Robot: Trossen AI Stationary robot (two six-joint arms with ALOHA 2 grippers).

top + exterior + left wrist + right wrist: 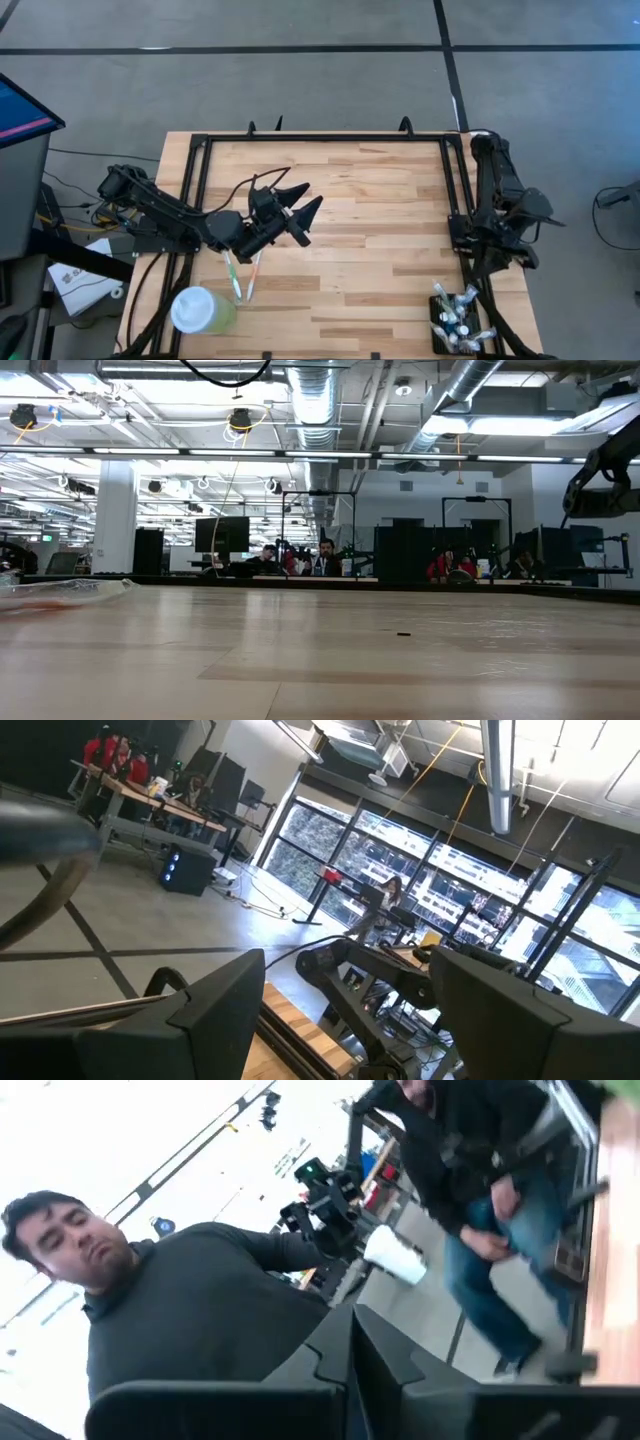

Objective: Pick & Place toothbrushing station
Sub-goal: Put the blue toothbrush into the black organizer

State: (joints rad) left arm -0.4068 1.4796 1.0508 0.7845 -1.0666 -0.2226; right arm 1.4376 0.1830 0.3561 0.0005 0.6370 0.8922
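Left gripper (303,207) hangs empty, fingers apart, over the table's (380,250) middle, while the right gripper's (350,1370) fingers are together, moving beside the toothbrushing station (457,320).

Wooden table (380,200) with toothbrushing station (455,320), green cup (203,310), toothbrushes (243,275).

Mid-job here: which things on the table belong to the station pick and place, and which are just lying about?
Job: toothbrushing station, by the table's right edge; left hand, open, above mid-table.
Lying about: nothing. Also part of the job: two toothbrushes; lidded green cup; right hand, shut, moving at the right edge.
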